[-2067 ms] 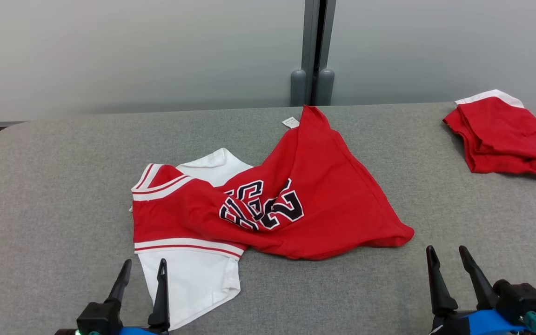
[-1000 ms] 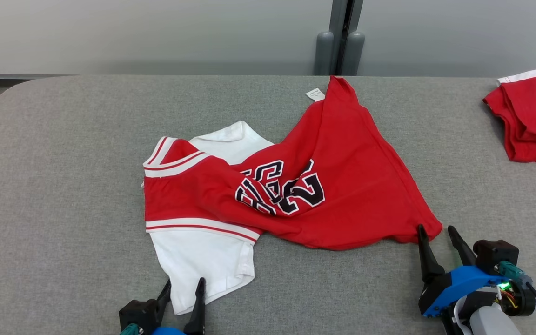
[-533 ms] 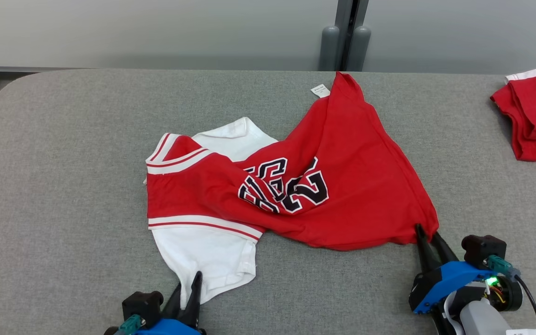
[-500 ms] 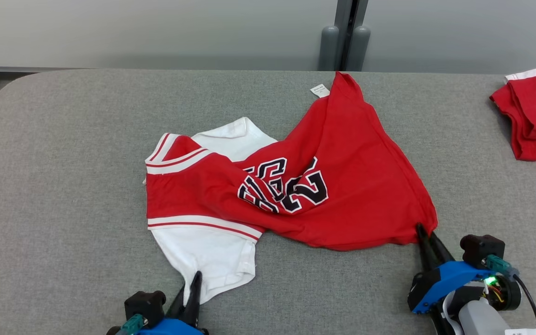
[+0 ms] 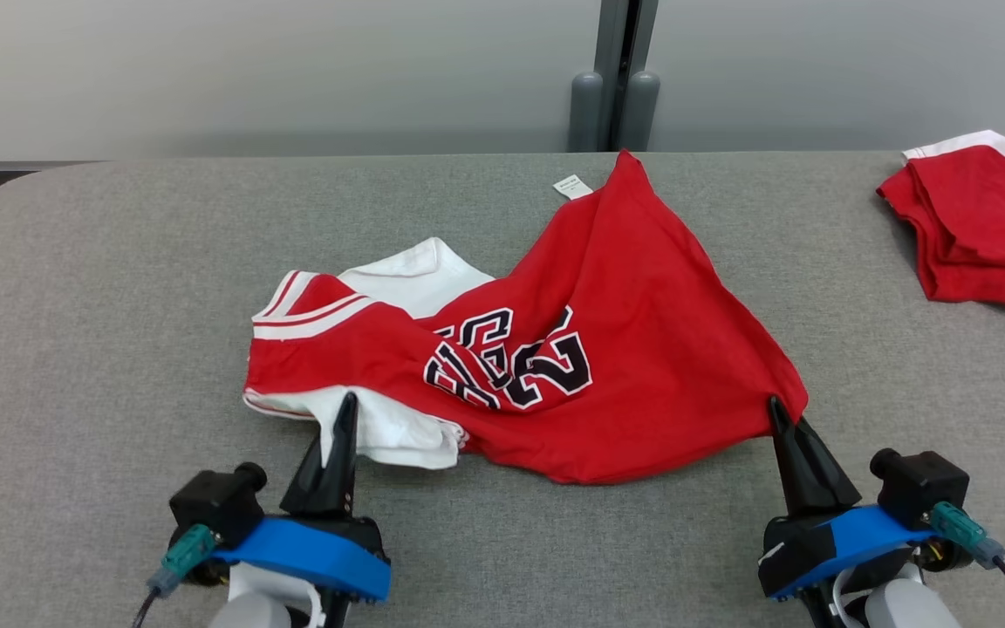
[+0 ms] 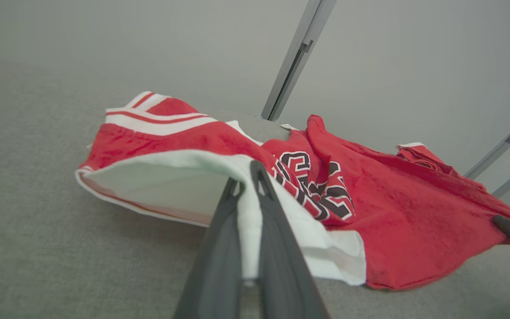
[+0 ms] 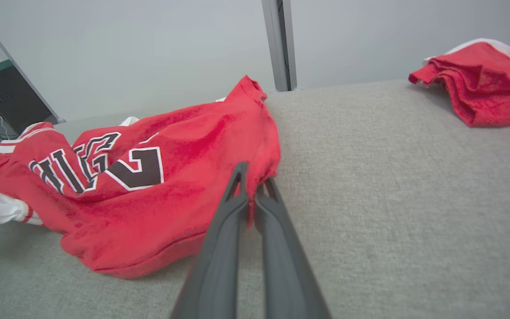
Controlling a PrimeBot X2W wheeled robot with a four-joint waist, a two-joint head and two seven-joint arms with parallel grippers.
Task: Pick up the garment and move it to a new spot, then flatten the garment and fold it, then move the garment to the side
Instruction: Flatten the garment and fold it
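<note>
Fingers (image 5: 332, 462) of the left gripper (image 5: 345, 406) are clamped on the white sleeve edge of the crumpled red cotton jersey with black lettering (image 5: 642, 331); the right gripper (image 5: 773, 408) pinches its red near corner. It lies midway across the grey fabric table (image 5: 101, 349), just beyond both, long axis left-right, striped collar leftward.

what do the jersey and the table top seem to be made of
Jersey: soft matte knit, likely cotton; it creases and drapes limply. Table top: grey heathered woven fabric, matte, perhaps padded, given its rounded edge.
</note>
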